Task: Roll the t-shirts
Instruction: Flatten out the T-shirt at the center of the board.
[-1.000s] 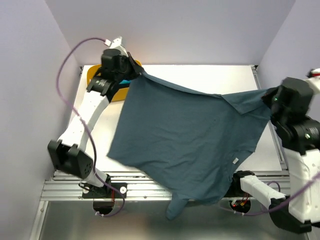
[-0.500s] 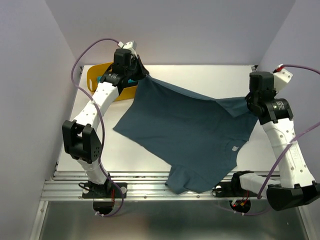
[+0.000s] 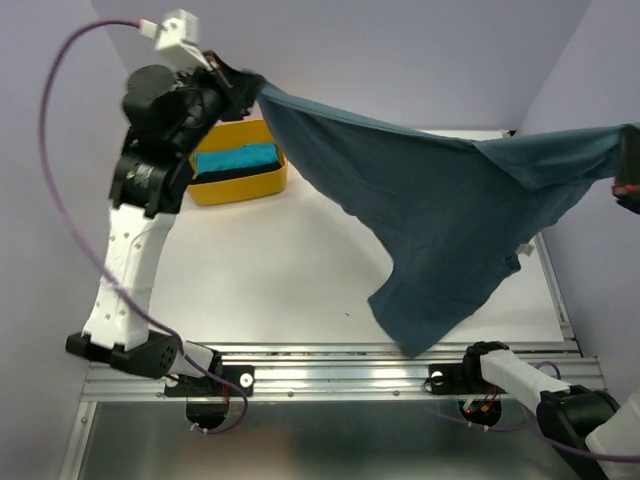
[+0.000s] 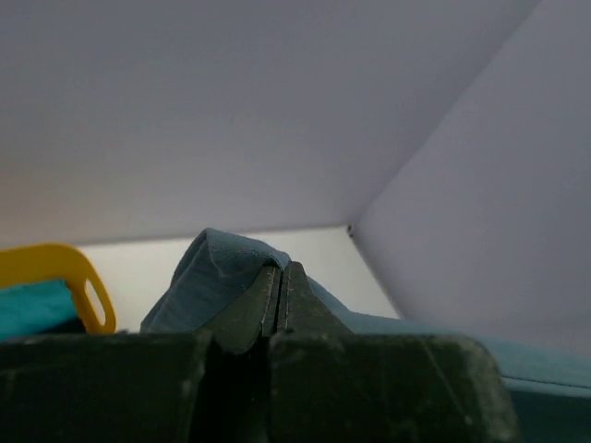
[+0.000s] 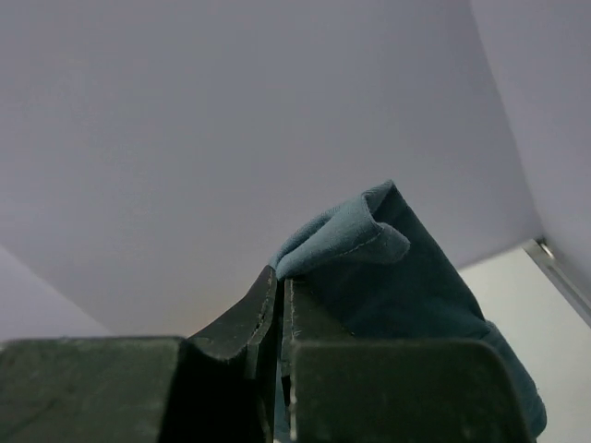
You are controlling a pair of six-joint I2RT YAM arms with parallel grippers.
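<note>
The slate-blue t-shirt [image 3: 440, 215] hangs stretched in the air between both arms, its lower part drooping toward the table's front right. My left gripper [image 3: 248, 85] is raised high at the back left and is shut on one corner of the shirt [image 4: 217, 268]. My right gripper [image 3: 625, 160] is at the far right edge, mostly out of the top view, and is shut on the other corner [image 5: 369, 245]. A turquoise t-shirt [image 3: 235, 160] lies in the yellow basket [image 3: 245, 187]. The black t-shirt lies there too, under the turquoise one.
The yellow basket stands at the back left of the white table [image 3: 260, 270]; its handle shows in the left wrist view [image 4: 78, 277]. Purple walls enclose the back and both sides. A metal rail [image 3: 330, 375] runs along the front edge.
Both arms have lifted high, pulling the slate-blue shirt up off the table so it hangs between them. The basket, earlier partly hidden by the left arm, now shows more fully.
</note>
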